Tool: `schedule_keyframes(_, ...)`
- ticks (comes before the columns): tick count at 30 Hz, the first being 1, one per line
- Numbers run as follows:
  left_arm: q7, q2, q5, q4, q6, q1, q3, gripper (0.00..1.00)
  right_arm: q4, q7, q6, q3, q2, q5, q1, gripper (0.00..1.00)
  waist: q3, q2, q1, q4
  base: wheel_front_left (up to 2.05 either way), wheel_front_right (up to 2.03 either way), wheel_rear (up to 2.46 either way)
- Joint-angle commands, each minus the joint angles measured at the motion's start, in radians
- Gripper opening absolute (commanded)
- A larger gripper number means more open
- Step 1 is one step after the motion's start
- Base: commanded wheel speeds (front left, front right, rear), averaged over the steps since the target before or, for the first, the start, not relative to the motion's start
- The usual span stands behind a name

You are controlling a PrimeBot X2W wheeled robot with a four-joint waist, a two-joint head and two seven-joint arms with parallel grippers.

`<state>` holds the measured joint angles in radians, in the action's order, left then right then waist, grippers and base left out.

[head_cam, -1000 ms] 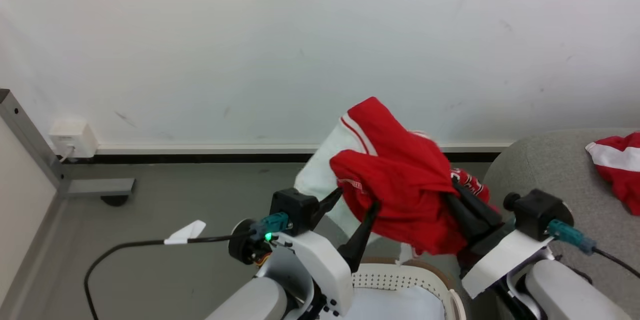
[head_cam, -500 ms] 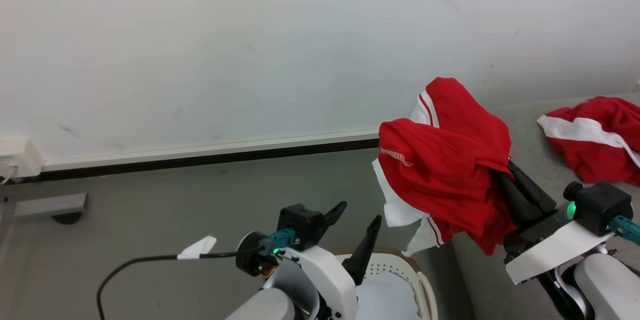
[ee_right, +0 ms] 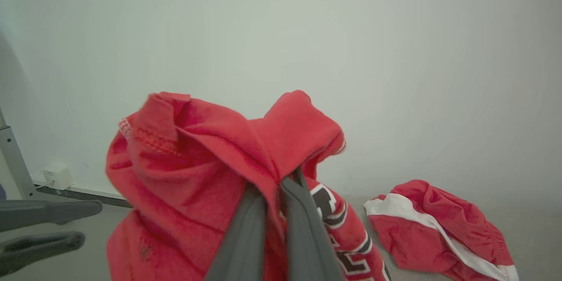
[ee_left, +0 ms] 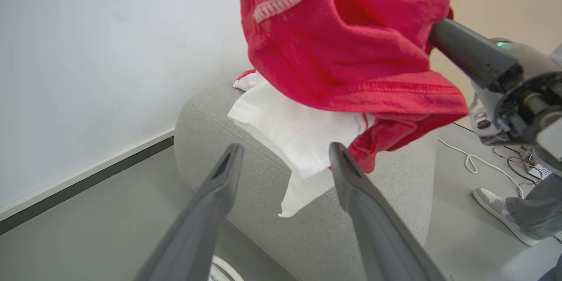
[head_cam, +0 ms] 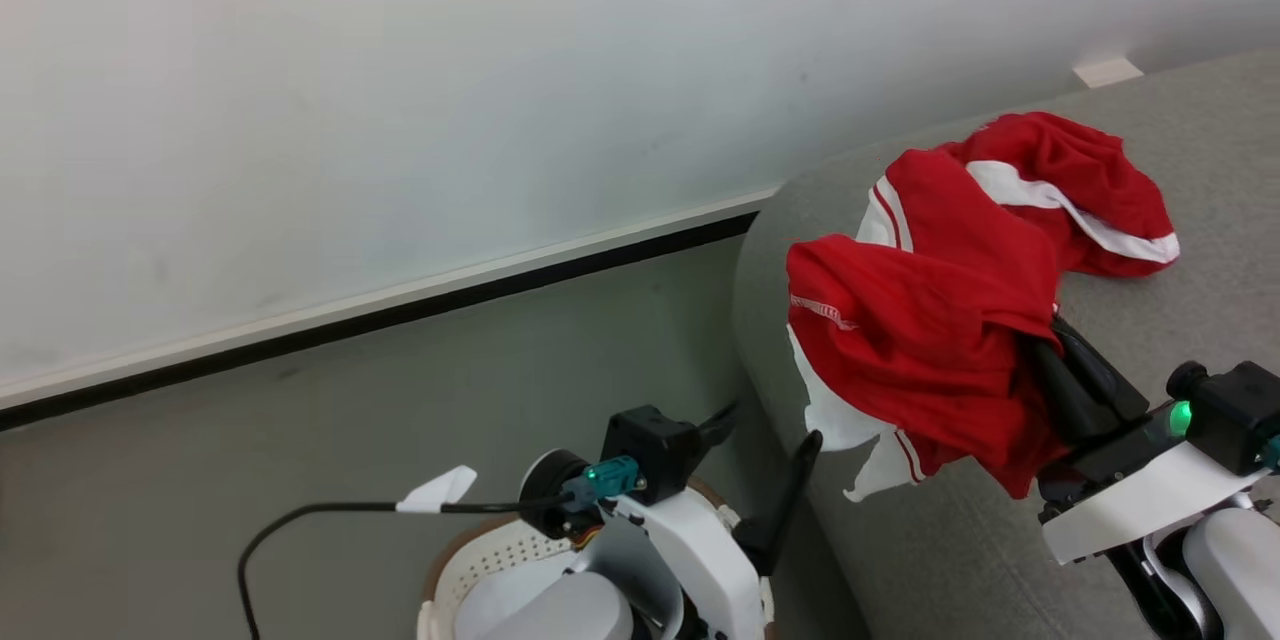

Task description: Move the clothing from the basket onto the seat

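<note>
Head view, right end effector [head_cam: 1062,360]: lower right of the frame, fingers pinched together with their tips buried in a fold of the clothing.
Head view, clothing [head_cam: 920,340]: right of centre, a red bunch hanging from that grip above the seat's near end, white panel dangling at its lower left.
Head view, seat [head_cam: 960,560]: grey, running from upper right to lower right.
Head view, other garment [head_cam: 1090,170]: red and white, lying on the seat behind the clothing.
Head view, left end effector [head_cam: 768,428]: bottom centre, fingers spread wide, nothing between them.
Head view, basket [head_cam: 470,560]: bottom edge, under the left arm, on the floor [head_cam: 450,370].
Left wrist view, left end effector: two fingers far apart, rising from the bottom, empty.
Left wrist view, clothing: top centre, over the seat's rounded end; whether the white hem touches the seat cannot be told.
Left wrist view, shoe [ee_left: 494,199]: a person's, lower right, on the floor.
Right wrist view, right end effector: fingers clamped on red fabric at bottom centre.
Right wrist view, other garment: lower right, apart from the clothing.
</note>
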<state>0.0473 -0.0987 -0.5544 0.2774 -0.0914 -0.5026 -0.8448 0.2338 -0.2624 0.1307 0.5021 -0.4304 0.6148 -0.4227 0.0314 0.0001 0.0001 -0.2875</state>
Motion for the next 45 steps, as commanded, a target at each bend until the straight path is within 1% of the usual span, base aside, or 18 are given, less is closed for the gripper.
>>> schedule_keyframes(1,0.005,0.004,0.015,-0.005,0.003,-0.01,-0.003,1.0,-0.008,-0.003,0.0,-0.01,-0.006,-0.004,0.013,0.0,0.022,-0.0001,-0.0001,-0.044,0.0,0.0,0.0)
schedule_keyframes(6,0.003,0.011,0.022,-0.017,0.009,-0.031,-0.023,1.0,-0.028,-0.003,0.0,-0.045,-0.013,-0.004,0.026,0.0,0.053,-0.0001,-0.0001,-0.079,0.0,0.0,0.0)
schedule_keyframes(9,-0.004,0.014,0.028,-0.026,0.01,-0.048,-0.034,1.0,-0.034,-0.003,0.0,-0.08,-0.011,-0.002,0.041,0.0,0.082,-0.0001,-0.0001,-0.081,0.0,0.0,0.0)
schedule_keyframes(12,-0.011,0.013,0.042,-0.034,0.015,-0.078,-0.044,1.0,-0.036,-0.003,0.0,-0.139,0.0,-0.008,0.039,0.0,0.13,-0.0001,-0.0001,-0.07,0.0,0.0,0.0)
schedule_keyframes(15,-0.015,0.014,0.063,-0.041,0.024,-0.116,-0.053,1.0,-0.023,-0.003,0.0,-0.215,0.007,-0.008,0.013,0.0,0.193,-0.0001,-0.0001,-0.05,0.0,0.0,0.0)
schedule_keyframes(19,-0.006,0.016,0.084,-0.046,0.039,-0.173,-0.058,1.0,0.01,-0.003,0.0,-0.347,0.016,-0.026,-0.06,0.0,0.294,-0.0001,-0.0001,-0.01,0.0,0.0,0.0)
schedule_keyframes(21,-0.004,0.018,0.092,-0.047,0.05,-0.203,-0.064,1.0,0.028,0.005,0.0,-0.406,0.0,-0.036,-0.117,0.0,0.348,-0.0001,-0.0001,0.014,0.0,0.0,0.0)
schedule_keyframes(24,-0.006,0.019,0.111,-0.044,0.068,-0.252,-0.075,1.0,0.057,0.03,0.0,-0.505,-0.019,-0.014,-0.233,0.0,0.432,-0.0001,-0.0001,0.046,0.0,0.0,0.0)
schedule_keyframes(27,0.001,0.019,0.126,-0.038,0.084,-0.294,-0.083,1.0,0.105,0.066,0.0,-0.596,-0.051,-0.031,-0.35,0.0,0.501,-0.0001,-0.0001,0.078,0.0,0.0,0.0)
schedule_keyframes(30,0.012,0.022,0.143,-0.034,0.095,-0.332,-0.086,1.0,0.173,0.104,0.0,-0.691,-0.099,-0.077,-0.473,0.0,0.556,-0.0001,-0.0001,0.11,0.0,0.0,0.0)
schedule_keyframes(34,0.044,0.03,0.138,-0.024,0.1,-0.356,-0.09,1.0,0.313,0.132,0.0,-0.806,-0.14,-0.204,-0.583,0.0,0.591,-0.0001,-0.0001,0.16,0.0,0.0,0.0)
schedule_keyframes(36,0.058,0.034,0.127,-0.017,0.098,-0.358,-0.09,1.0,0.389,0.131,0.0,-0.852,-0.142,-0.277,-0.602,0.0,0.595,-0.0001,-0.0001,0.182,0.0,0.0,0.0)
schedule_keyframes(41,0.086,0.04,0.108,0.002,0.093,-0.348,-0.1,1.0,0.56,0.087,0.0,-0.96,-0.092,-0.408,-0.569,0.0,0.587,-0.0001,-0.0001,0.218,0.0,0.0,0.0)
schedule_keyframes(42,0.088,0.041,0.103,0.006,0.089,-0.346,-0.099,1.0,0.587,0.073,0.0,-0.981,-0.083,-0.43,-0.561,0.15,0.585,-0.0001,-0.0001,0.221,0.0,0.0,0.0)
schedule_keyframes(43,0.094,0.042,0.102,0.009,0.086,-0.345,-0.098,1.0,0.61,0.061,0.0,-1.002,-0.072,-0.441,-0.555,0.41,0.582,-0.0001,-0.0001,0.222,0.0,0.0,0.0)
schedule_keyframes(44,0.096,0.042,0.102,0.014,0.084,-0.343,-0.096,1.0,0.629,0.045,0.0,-1.019,-0.059,-0.465,-0.546,1.0,0.578,-0.0001,-0.0001,0.221,0.0,0.0,0.0)
schedule_keyframes(45,0.101,0.039,0.098,0.019,0.083,-0.339,-0.094,1.0,0.64,0.031,0.0,-1.025,-0.043,-0.482,-0.538,1.0,0.573,-0.0001,-0.0001,0.218,0.0,0.0,0.0)
